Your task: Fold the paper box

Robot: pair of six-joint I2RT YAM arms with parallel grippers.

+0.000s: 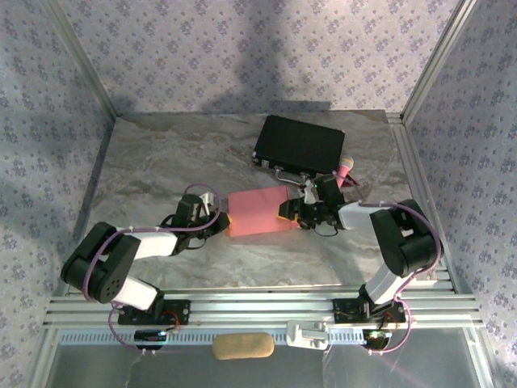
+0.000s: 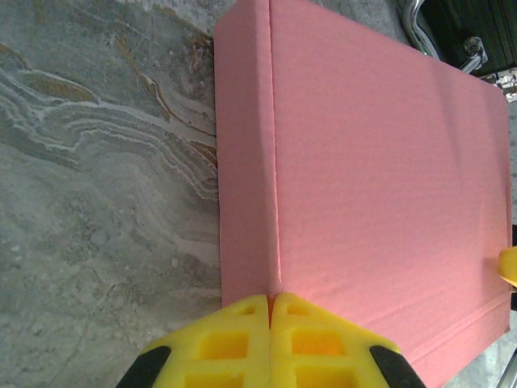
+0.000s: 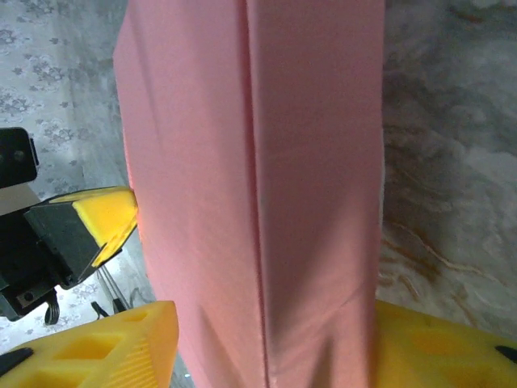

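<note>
Box (image 1: 258,212) is laid flat mid-table (image 1: 161,162), braced between both grippers. Left gripper (image 2: 271,319) is pressed together and butted against the left edge crease, likely to set the fold. The right end is straddled, apparently pinched, by right gripper (image 3: 273,343) for steadying.

The paper box (image 3: 258,162) cropped by right-wrist frame, black case (image 2: 485,24) by left-wrist frame.

Lighting: diffuse, overhead; broad dim shadows on back wall (image 1: 242,48). Focus: paper box (image 3: 242,202) soft in close right wrist view.
</note>
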